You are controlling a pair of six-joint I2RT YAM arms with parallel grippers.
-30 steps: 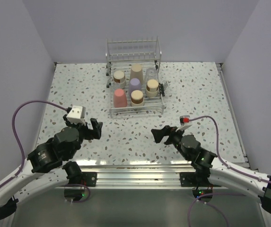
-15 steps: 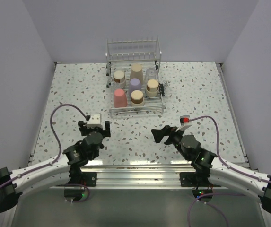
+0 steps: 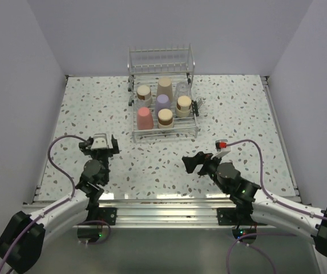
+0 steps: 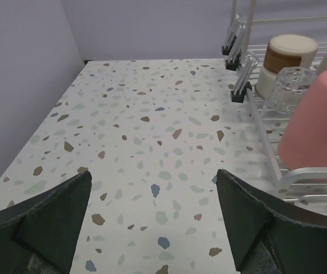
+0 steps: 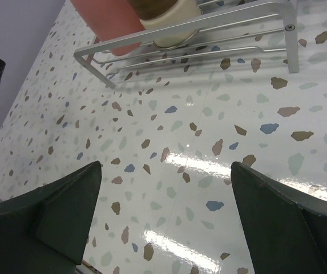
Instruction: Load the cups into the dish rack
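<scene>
The dish rack (image 3: 166,136) stands at the back middle of the table and holds several cups upside down: a tall beige cup (image 3: 164,87), a lavender cup (image 3: 162,103), a coral-pink cup (image 3: 145,118), three cream cups with brown bands (image 3: 184,105) and a clear cup (image 3: 181,89). My left gripper (image 3: 99,144) is open over bare table, left of the rack's front corner. In its wrist view the left gripper (image 4: 153,174) holds nothing, and the pink cup (image 4: 314,120) is at the right. My right gripper (image 3: 194,162) (image 5: 166,165) is open and empty, in front of the rack.
Speckled tabletop (image 3: 237,114) spreads on both sides of the rack, with walls at the left, right and back. A small side basket (image 3: 198,106) hangs on the rack's right side. The rack's front rail (image 5: 192,31) crosses the top of the right wrist view.
The left arm has come down lower, and its gripper has shifted left and slightly away from the near edge. The right arm has not moved.
</scene>
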